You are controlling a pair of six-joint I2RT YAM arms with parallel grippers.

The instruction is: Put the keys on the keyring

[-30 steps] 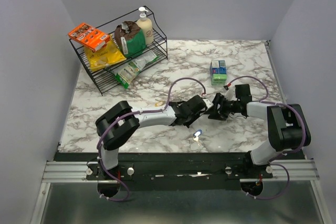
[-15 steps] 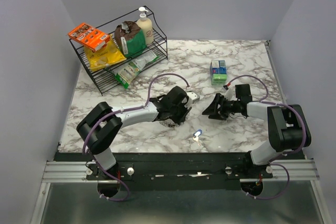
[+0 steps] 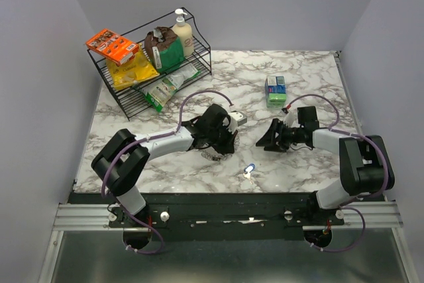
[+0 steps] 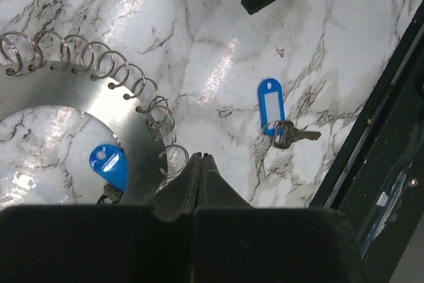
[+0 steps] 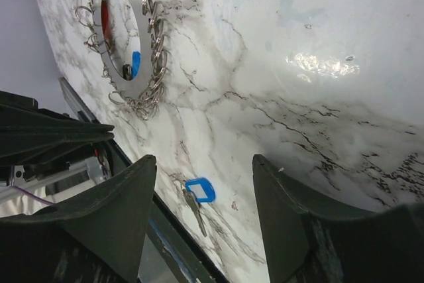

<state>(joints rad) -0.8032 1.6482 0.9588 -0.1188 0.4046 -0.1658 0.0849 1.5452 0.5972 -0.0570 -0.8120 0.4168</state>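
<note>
The keyring, a flat silver disc with a wide hole and small split rings along its edge, lies on the marble. A blue tag shows in its hole. In the right wrist view the keyring shows red, blue and yellow tags. My left gripper is shut, its tips just over the keyring's edge, with nothing seen between them. A loose key with a blue and white tag lies near the front edge, also in the top view. My right gripper is open and empty, above that key.
A black wire rack with snack packs and a soap bottle stands at the back left. A small green and blue box sits behind the right gripper. The table's black front edge runs close to the loose key.
My left gripper has pulled back to the left, away from the right gripper, and now sits over the keyring. The right arm has hardly moved. The loose key has not moved.
</note>
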